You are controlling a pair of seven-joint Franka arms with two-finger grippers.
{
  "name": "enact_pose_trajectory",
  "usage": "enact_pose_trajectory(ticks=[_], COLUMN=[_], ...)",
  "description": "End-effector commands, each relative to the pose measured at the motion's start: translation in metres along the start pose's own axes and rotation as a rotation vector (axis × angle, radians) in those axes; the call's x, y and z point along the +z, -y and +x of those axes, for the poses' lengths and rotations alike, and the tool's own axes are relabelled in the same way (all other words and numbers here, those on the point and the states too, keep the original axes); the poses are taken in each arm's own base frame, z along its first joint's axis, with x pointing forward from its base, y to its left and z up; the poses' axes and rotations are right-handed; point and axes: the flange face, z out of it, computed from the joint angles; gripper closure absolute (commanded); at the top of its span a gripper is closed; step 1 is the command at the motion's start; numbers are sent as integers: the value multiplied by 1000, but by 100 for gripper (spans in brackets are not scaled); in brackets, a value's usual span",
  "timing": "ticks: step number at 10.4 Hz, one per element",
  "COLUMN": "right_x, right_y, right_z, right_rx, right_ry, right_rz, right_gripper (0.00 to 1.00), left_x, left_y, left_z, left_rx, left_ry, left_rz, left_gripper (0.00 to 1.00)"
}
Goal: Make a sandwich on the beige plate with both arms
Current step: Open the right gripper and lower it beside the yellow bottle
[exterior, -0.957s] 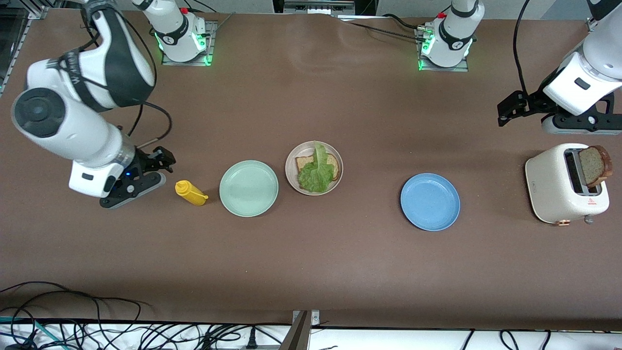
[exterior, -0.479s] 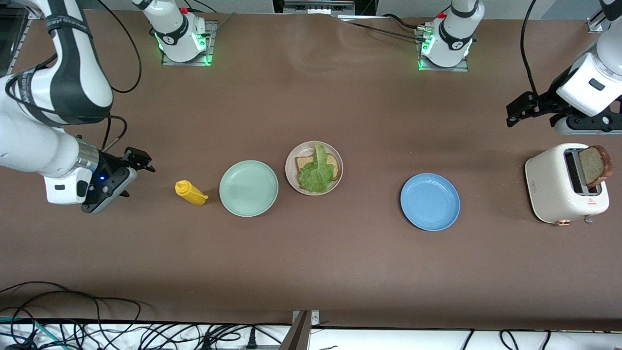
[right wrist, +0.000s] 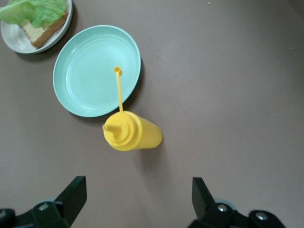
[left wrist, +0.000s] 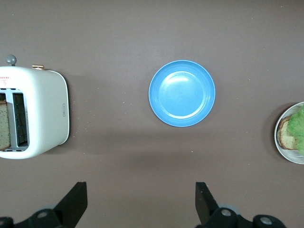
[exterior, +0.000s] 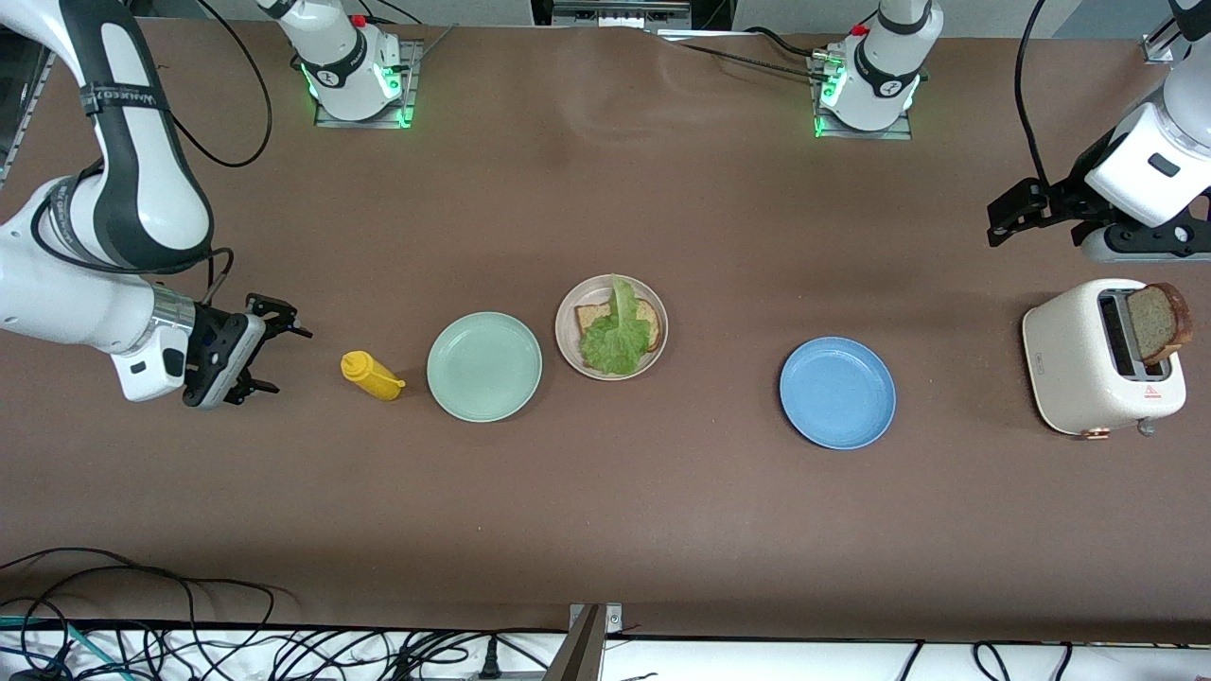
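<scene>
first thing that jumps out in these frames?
The beige plate mid-table, holding a bread slice under a lettuce leaf, flanked by a mint-green plate and a blue plate. The second slice still sits in the toaster at the left arm's end. Right gripper is open beside the yellow squeeze bottle.
</scene>
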Motion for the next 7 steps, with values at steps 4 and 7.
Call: enact_pose_trajectory(ticks=[4,7], right_x=[61,98], right_y=[-15,-20], right_z=[-36,-50], right_rx=[-160,-199], right_ry=[-151,-184], right_rz=[79,117], right_gripper=[1,1], left_x=[5,5], left_y=[-12,-12], left_z=[7,7], left_rx=[42,44], left_ry=[16,17], left_rz=[9,8], left_gripper=[0,0])
